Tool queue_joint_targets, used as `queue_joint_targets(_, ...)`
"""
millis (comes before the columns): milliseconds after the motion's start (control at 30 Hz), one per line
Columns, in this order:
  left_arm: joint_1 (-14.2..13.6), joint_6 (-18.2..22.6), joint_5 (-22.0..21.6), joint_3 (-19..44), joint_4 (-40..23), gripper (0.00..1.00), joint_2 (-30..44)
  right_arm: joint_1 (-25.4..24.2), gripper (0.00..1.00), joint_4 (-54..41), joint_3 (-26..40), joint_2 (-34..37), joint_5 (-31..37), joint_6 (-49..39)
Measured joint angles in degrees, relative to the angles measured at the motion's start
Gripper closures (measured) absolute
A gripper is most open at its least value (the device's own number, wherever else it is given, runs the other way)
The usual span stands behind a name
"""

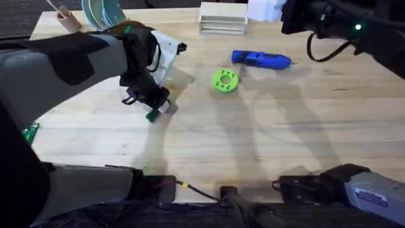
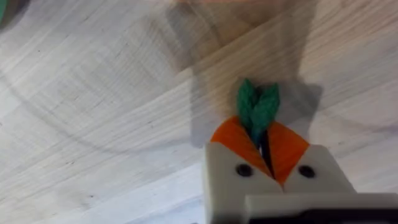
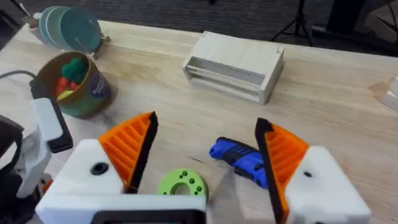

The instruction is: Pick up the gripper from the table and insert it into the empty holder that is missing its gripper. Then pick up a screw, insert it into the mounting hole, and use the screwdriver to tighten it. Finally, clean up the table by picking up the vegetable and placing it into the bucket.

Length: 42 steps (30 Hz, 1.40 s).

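A green ring toy [image 1: 224, 80] with small holes lies at the wooden table's [image 1: 266, 145] upper centre. A pale wooden box [image 1: 223, 18], possibly a tray, sits at the top edge.

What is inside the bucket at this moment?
In the right wrist view the bucket holds toy pieces: something green, something red-orange, a bit of yellow. What they are, and anything beneath them, is hidden by the wall and the pile.

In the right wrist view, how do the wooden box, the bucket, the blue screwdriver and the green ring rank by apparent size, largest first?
1. Wooden box
2. Bucket
3 and 4. Screwdriver and green ring: they look alike, and the right gripper hides part of both, so I leave them unranked.
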Motion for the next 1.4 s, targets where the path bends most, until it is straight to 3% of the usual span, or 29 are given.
queue_joint_targets(233, 0.0, 0.0, 0.0, 0.6, -1.0, 0.985, -1.8, 0.0, 0.008, 0.0, 0.0, 0.0, 0.0, 0.0)
queue_joint_targets(400, 0.0, 0.0, -1.7, 6.0, 0.0, 0.986, -5.1, 0.0, 0.008, 0.0, 0.0, 0.0, 0.0, 0.0)
queue_joint_targets(567, 0.4, 0.0, -5.0, 11.4, 7.4, 0.987, -7.2, 0.0, 0.008, 0.0, 0.0, 0.0, 0.0, 0.0)
queue_joint_targets(733, 3.7, -1.3, -6.1, 12.7, 18.4, 0.988, -7.3, 0.0, 0.008, 0.0, 0.0, 0.0, 0.0, 0.0)
queue_joint_targets(900, 9.7, -10.1, -6.4, 12.7, 26.1, 0.990, -6.8, 0.0, 0.009, 0.0, 0.0, 0.0, 0.0, 0.0)
queue_joint_targets(1100, 15.9, -24.3, -6.9, 12.7, 29.7, 0.990, -3.6, 0.0, 0.008, 0.0, 0.0, 0.0, 0.0, 0.0)
queue_joint_targets(1200, 16.9, -29.2, -6.8, 12.7, 31.4, 0.991, -1.6, 0.0, 0.008, 0.0, 0.0, 0.1, 0.0, 0.0)
queue_joint_targets(1400, 16.9, -32.9, -6.1, 12.7, 34.1, 0.991, 0.5, 0.0, 0.008, 0.0, 0.0, 1.7, 0.0, 0.0)
